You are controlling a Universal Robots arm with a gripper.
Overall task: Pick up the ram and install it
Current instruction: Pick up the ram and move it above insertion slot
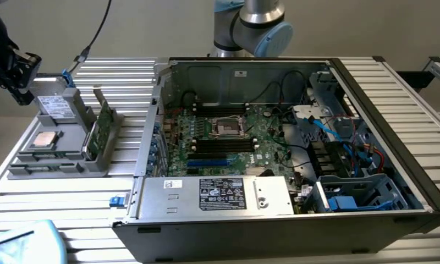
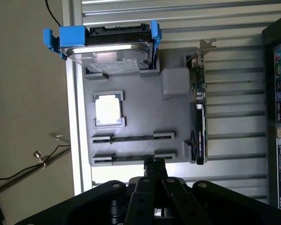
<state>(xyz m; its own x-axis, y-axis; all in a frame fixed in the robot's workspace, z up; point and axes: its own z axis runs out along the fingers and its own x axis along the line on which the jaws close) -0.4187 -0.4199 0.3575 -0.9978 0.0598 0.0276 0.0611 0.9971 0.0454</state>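
Looking down at a grey plastic parts tray (image 2: 140,117) sitting on the ribbed metal table (image 2: 234,122). Got the black two-finger gripper (image 2: 154,163) hovering over the tray's edge by its two long slots, jaws pressed together and gripping nothing. Pretty sure about the ram (image 2: 131,138): a slim dark memory stick standing on edge in the slot farther from the fingertips, not touching them. Also parked in that tray: a silver hard drive in a blue plastic bracket (image 2: 107,56), a square silver CPU chip (image 2: 107,110), and a wider green circuit card with a metal bracket (image 2: 199,112) upright along one side. Over toward the exterior view's right of the tray, spotting an open black computer case (image 1: 279,236) with its green motherboard (image 1: 264,126) exposed.
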